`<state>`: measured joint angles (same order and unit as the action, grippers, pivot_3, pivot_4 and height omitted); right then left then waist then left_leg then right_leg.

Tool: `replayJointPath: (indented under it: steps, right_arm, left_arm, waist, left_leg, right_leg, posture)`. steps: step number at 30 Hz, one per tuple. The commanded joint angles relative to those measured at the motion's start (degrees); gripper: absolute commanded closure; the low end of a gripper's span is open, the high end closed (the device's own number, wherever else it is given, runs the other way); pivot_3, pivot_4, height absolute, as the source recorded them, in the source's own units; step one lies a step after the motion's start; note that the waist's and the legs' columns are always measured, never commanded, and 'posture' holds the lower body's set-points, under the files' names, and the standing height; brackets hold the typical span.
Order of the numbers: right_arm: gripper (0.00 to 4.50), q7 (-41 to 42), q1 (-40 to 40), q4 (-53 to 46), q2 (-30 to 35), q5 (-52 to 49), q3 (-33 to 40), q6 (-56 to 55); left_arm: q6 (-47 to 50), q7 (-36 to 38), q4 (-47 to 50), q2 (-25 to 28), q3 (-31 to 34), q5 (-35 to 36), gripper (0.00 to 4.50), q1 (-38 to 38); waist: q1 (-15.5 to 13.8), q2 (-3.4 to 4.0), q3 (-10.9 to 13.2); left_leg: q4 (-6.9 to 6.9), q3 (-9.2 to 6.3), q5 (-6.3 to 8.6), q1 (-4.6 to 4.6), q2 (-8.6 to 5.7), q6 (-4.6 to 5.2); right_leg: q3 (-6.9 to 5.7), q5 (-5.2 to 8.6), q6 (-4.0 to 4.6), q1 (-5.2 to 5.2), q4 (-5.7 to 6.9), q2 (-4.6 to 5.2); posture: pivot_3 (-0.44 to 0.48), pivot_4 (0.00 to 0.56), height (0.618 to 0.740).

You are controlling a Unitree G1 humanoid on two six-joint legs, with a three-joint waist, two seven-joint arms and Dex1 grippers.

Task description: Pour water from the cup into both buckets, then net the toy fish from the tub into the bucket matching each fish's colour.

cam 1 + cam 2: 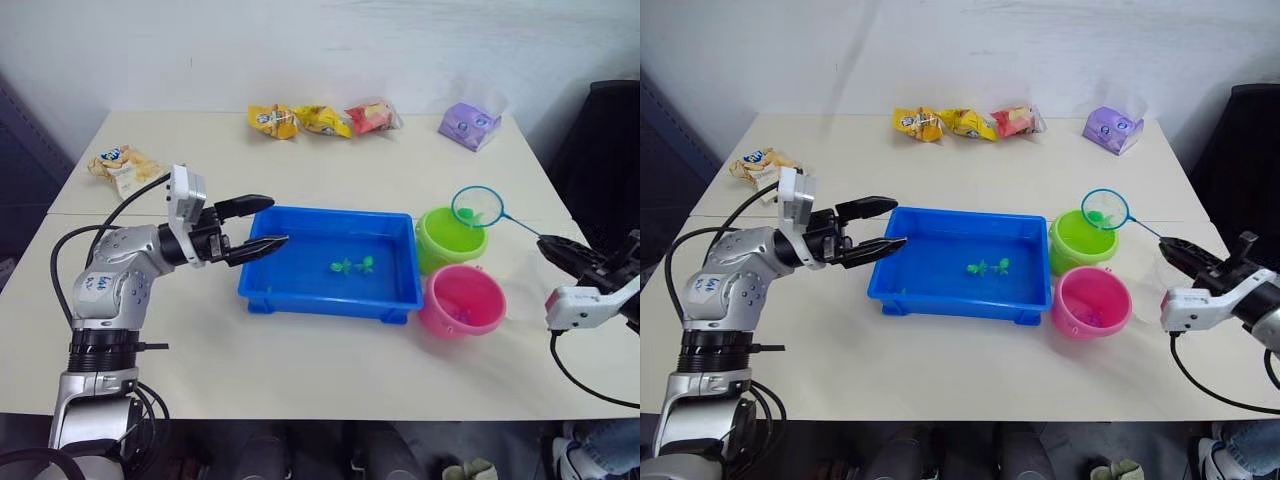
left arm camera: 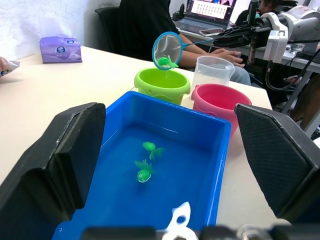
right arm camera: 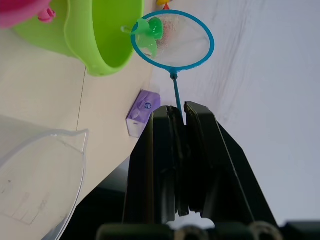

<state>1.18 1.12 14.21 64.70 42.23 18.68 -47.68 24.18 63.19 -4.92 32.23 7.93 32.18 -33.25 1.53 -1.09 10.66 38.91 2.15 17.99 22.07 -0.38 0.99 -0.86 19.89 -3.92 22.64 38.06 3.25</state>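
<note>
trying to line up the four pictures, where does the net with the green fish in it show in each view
Left eye view: the net hangs over the green bucket, right of the tub.
Right eye view: net over the same bucket, right of centre.
Left wrist view: net at the top, above the bucket.
Right wrist view: net at the top, handle pinched in the right gripper.
Shared landmark: the green bucket.

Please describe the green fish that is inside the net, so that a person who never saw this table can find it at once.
Start at the blue tub in the middle of the table, then look to the lime green bucket beside its far right corner. Over that bucket the right gripper holds a blue-rimmed net, and the fish lies in it. The two other green fish lie in the tub.
</note>
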Motion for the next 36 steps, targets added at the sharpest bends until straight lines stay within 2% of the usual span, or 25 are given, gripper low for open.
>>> replayJointPath:
  steps: [1, 5, 11, 17, 21, 23, 24, 27, 30, 32, 36]
  right_arm:
    - [4.5, -5.56, 1.26, 0.02, 2.71, 4.23, 0.16, 1.57]
    - [4.5, -11.27, 1.42, 1.4, 2.87, 8.1, -2.75, 2.76]
    - [4.5, -13.46, 3.78, 4.48, 2.16, 9.21, -9.16, 5.23]
    - [4.5, -20.85, 3.28, -0.51, 3.79, 9.62, -5.7, 6.99]
    - [4.5, -17.62, 0.54, -0.26, 1.95, 4.43, -7.22, 6.01]
    - [4.5, -14.2, 1.95, -2.77, 1.58, -1.6, -5.99, 6.31]
    - [4.5, -10.06, 2.74, -3.99, 1.38, -7.96, -6.54, 6.12]
    - [4.5, 6.29, 3.79, -11.24, 1.39, -29.66, -10.83, 9.76]
    - [4.5, 24.14, 4.01, -23.1, 2.49, -48.22, -16.79, 22.7]
    - [4.5, 29.53, 6.25, -27.04, 2.14, -49.54, -18.81, 28.7]
    - [4.5, 34.68, 11.02, -29.56, 0.29, -46.44, -21.34, 36.96]
  left_arm:
    - [-1.73, -0.3, 1.76, 0.0, 0.28, 0.11, 0.06, -0.86]
    - [-3.73, 0.35, 1.24, -0.06, -0.8, -1.12, 0.06, -0.69]
    - [-5.9, 0.12, 0.17, -0.83, -1.6, -1.88, 0.06, -0.7]
    - [-7.12, -0.87, -0.09, -1.5, -1.2, -1.85, 0.06, -0.32]
    - [-7.87, -0.29, 0.07, -1.49, -1.67, -2.19, 0.06, 0.65]
    - [-8.32, -0.55, -0.4, -1.55, -1.17, -2.15, 0.06, 0.53]
    - [-8.52, -0.57, -0.62, -1.46, -1.03, -2.21, 0.06, 0.54]
    - [-9.15, -0.1, -1.39, -0.6, -0.66, -2.5, 0.06, 0.76]
    - [-9.51, 0.32, -1.79, 0.25, 0.2, -2.18, 0.06, 1.32]
    - [-9.76, 0.57, -2.13, 0.59, 0.33, -2.06, 0.06, 1.42]
    - [-10.07, 1.1, -2.39, 0.95, 0.25, -2.08, 0.06, 1.42]
  waist:
    - [0.0, 0.0, 0.0]
    - [-0.02, 0.0, 0.0]
    - [-0.01, 0.0, 0.0]
    - [0.05, 0.03, 0.0]
    - [-0.05, 0.03, 0.0]
    - [-0.05, 0.03, 0.0]
    - [-0.05, 0.04, 0.0]
    - [0.36, 0.03, 0.0]
    - [0.25, 0.03, 0.0]
    - [0.02, 0.03, 0.0]
    - [-0.46, 0.03, 0.0]
  left_leg:
    - [0.0, 0.0, 0.0, 0.0, 0.0, 0.0]
    - [0.0, 0.0, 0.0, 0.0, 0.01, -0.01]
    - [0.01, 0.02, -0.01, -0.01, 0.01, -0.01]
    - [0.01, 0.05, -0.01, -0.01, 0.02, -0.01]
    - [0.0, 0.03, -0.01, -0.03, 0.04, -0.03]
    - [0.01, 0.04, -0.01, -0.02, 0.03, -0.02]
    - [0.02, 0.06, -0.01, -0.02, 0.03, -0.02]
    - [0.04, 0.06, -0.01, -0.08, 0.07, -0.02]
    - [0.02, 0.04, -0.01, -0.22, 0.2, -0.03]
    - [0.02, -0.01, 0.0, -0.22, 0.22, -0.03]
    - [0.06, -0.04, 0.06, -0.18, 0.1, 0.09]
  right_leg:
    - [0.0, 0.0, 0.0, 0.0, 0.0, -0.01]
    - [0.0, 0.0, 0.0, 0.0, -0.02, -0.02]
    - [0.03, 0.0, 0.0, -0.01, -0.01, -0.04]
    - [0.06, 0.0, 0.0, 0.0, 0.02, -0.05]
    - [0.05, 0.0, 0.0, -0.04, -0.03, -0.08]
    - [0.05, 0.0, 0.0, -0.04, -0.04, -0.07]
    - [0.07, -0.01, -0.02, -0.04, -0.04, -0.07]
    - [0.11, -0.02, -0.04, -0.09, 0.0, -0.14]
    - [0.1, -0.02, -0.04, -0.21, -0.01, -0.27]
    - [0.08, -0.02, -0.04, -0.21, 0.0, -0.27]
    - [0.01, -0.02, -0.04, -0.21, -0.04, -0.05]
  posture:
    - [0.0, 0.15, 0.74]
    - [0.0, 0.15, 0.74]
    - [0.0, 0.15, 0.74]
    - [0.0, 0.15, 0.74]
    - [0.0, 0.15, 0.74]
    - [0.0, 0.15, 0.74]
    - [0.0, 0.15, 0.74]
    - [0.0, 0.15, 0.74]
    - [0.0, 0.15, 0.74]
    - [0.0, 0.15, 0.74]
    - [0.0, 0.15, 0.74]
